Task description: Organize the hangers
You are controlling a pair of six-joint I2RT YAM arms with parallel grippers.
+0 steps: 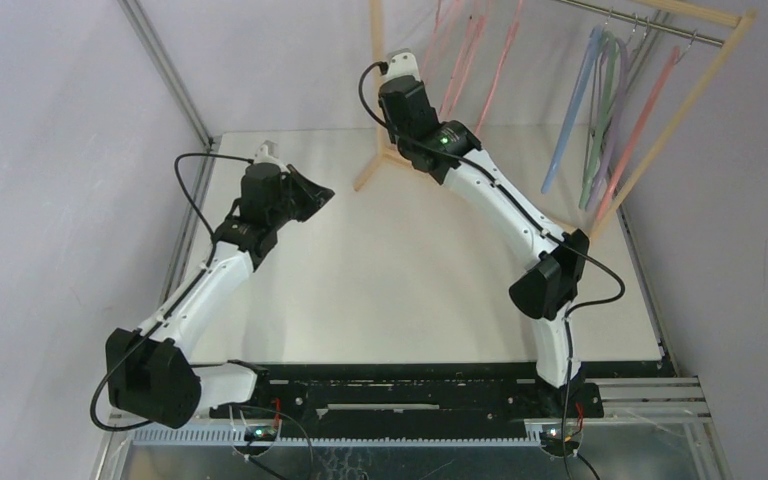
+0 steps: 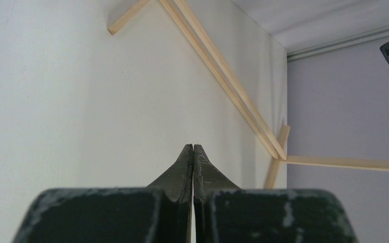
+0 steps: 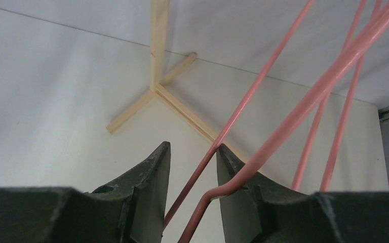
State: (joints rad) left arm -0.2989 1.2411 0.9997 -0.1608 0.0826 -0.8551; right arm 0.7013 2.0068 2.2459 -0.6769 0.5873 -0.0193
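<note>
Several pink wire hangers hang at the left end of the rack's rail. Thicker blue, grey-green, lilac and salmon hangers hang at the right end. My right gripper is raised among the pink ones. It is closed on hanger wires. Two thin pink hanger wires pass between its fingers, and one of them rests bent against the right finger. My left gripper is shut and empty, well above the white table, left of the rack.
The pale wooden rack frame has a left post with feet on the table, and a metal rail on top. Its floor bars run across the left wrist view. Grey walls close in the back and sides.
</note>
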